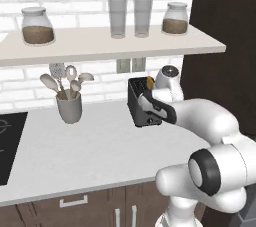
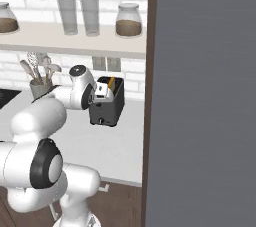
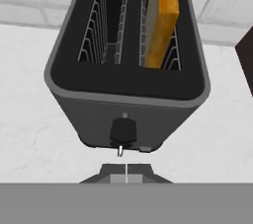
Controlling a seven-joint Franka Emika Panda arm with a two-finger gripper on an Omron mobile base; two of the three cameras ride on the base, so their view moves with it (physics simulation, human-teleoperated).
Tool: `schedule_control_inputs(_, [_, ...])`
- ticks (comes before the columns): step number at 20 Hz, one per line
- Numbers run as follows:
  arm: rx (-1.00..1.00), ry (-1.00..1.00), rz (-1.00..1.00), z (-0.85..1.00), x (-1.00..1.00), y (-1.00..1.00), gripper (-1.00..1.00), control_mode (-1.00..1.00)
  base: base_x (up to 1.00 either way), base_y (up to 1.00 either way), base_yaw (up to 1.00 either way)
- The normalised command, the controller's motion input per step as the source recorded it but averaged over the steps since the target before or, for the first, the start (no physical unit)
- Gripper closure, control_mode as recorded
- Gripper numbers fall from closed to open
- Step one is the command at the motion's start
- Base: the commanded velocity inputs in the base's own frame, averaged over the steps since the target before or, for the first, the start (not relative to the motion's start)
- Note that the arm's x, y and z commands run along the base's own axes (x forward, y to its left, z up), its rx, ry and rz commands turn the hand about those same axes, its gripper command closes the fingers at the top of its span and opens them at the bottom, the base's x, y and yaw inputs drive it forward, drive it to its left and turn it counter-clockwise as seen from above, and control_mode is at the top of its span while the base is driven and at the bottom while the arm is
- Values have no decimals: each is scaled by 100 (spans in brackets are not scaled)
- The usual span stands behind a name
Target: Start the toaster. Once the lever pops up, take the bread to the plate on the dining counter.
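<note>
The dark grey toaster (image 3: 126, 77) stands on the grey worktop against the brick wall, its narrow front face turned toward me. An orange-yellow slice of bread (image 3: 163, 16) sticks up out of its right slot; the left slot is bare. The lever (image 3: 122, 131) sits high on the front face. My gripper (image 3: 126, 172) is shut with nothing in it, its tips pressed together in front of and above the lever. From the base views, my hand (image 1: 156, 106) covers the toaster's front (image 2: 106, 108). The plate and the dining counter are out of view.
A grey utensil cup (image 1: 69, 107) with spoons stands left of the toaster. A shelf (image 1: 100, 46) with jars and glasses hangs above. A black cooktop (image 1: 7, 143) lies at far left. A tall dark panel (image 2: 200, 96) rises close on the toaster's right.
</note>
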Motion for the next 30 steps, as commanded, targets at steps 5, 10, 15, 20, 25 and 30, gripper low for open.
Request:
schedule_control_inputs(5, [0,0,0,-20,23,2,100,-100,0,0,0])
schedule_control_inputs(10, [0,0,0,-11,26,2,100,-100,0,0,0])
schedule_control_inputs(15, [0,0,0,-13,20,0,100,-100,0,0,0])
schedule_control_inputs(20, [0,0,0,-15,9,0,100,-100,0,0,0])
schedule_control_inputs(25, [0,0,0,-31,0,0,100,-100,0,0,0])
schedule_control_inputs(30, [0,0,0,-53,-10,0,100,-100,0,0,0])
